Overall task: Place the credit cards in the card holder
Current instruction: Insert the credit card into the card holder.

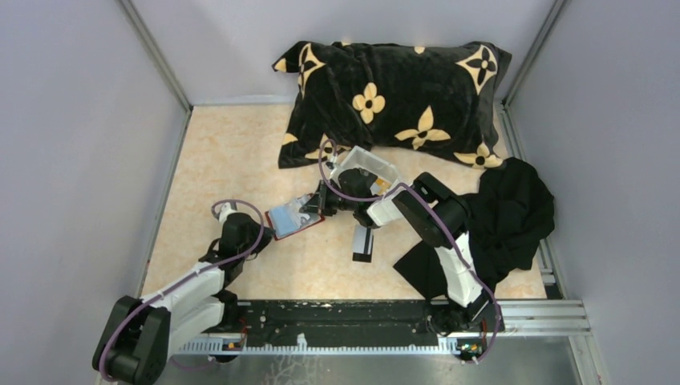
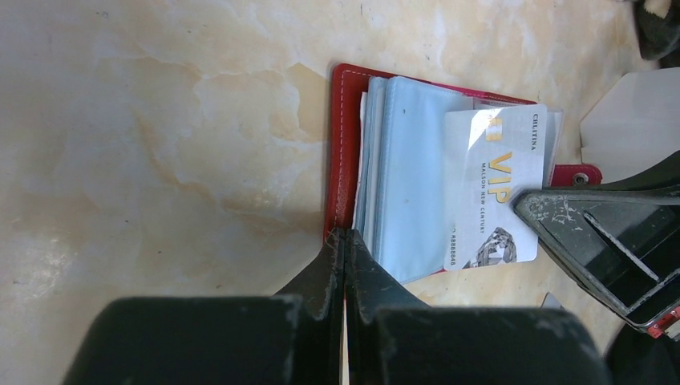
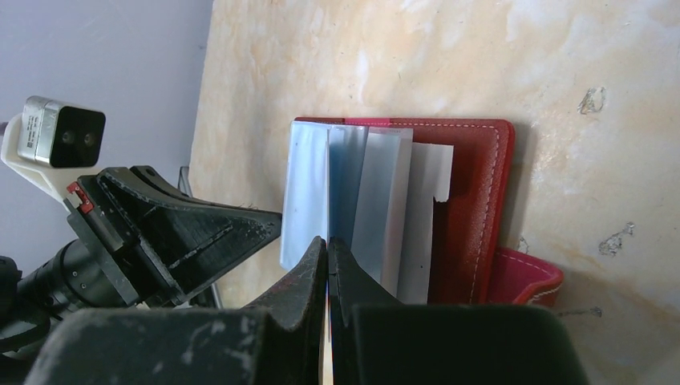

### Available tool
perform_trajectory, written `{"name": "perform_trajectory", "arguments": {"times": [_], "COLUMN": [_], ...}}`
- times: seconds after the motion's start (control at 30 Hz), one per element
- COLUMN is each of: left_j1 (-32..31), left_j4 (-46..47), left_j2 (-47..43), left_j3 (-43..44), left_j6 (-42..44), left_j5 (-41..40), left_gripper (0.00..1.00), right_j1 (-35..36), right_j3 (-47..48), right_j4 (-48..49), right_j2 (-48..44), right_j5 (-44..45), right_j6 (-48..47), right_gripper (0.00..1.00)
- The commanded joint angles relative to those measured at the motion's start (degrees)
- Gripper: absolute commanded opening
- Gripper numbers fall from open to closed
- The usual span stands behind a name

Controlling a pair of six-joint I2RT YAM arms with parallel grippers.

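my left tool [image 2: 345, 241] is closed, fingers together, with the tips set on the near edge of the red cover of the card holder [image 2: 343, 144]. the holder lies open on the bench [image 2: 160, 160], left of centre, with its pale blue clear pockets [image 2: 409, 176] fanned out. my right tool [image 3: 328, 245] is closed too, and its tip sits over the edge of a white vip card [image 2: 493, 184] that lies across the pockets. whether that card is nipped between the fingers or only touched, i cannot tell. the two tools meet the holder from opposite sides. a silver-grey card with a black band [image 1: 362, 243] lies flat on the bench to the right of the holder, apart from it. a white tray [image 1: 370, 164] sits behind my right arm, just in front of a black flowered pillow [image 1: 393, 96]. a black cloth [image 1: 513, 212] is heaped at the right edge.
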Motion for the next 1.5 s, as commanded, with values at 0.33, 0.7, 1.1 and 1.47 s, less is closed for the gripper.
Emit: {"name": "perform_trajectory", "arguments": {"times": [0.33, 0.7, 1.1, 1.47], "left_j1": [0.1, -0.3, -0.7, -0.7], "left_j4": [-0.5, 0.0, 0.5, -0.1], "left_j2": [1.9, 2.5, 4.1, 3.5], "left_j3": [-2.9, -2.5, -1.7, -1.5], "left_j6": [-1.7, -1.6, -1.5, -1.5], "left_j5": [5.7, 6.2, 6.0, 5.3], "left_gripper": [0.00, 0.00, 0.00, 0.00], "right_j1": [1.4, 2.1, 2.8, 3.2], "right_j3": [0.8, 3.1, 6.7, 10.4], "right_j4": [4.1, -0.2, -10.8, -23.8], "right_j2": [1.7, 3.4, 4.2, 0.0], "right_j5": [2.0, 1.7, 1.2, 7.1], "right_j6": [2.8, 1.8, -4.5, -15.1], "right_gripper": [0.00, 0.00, 0.23, 0.40]}}
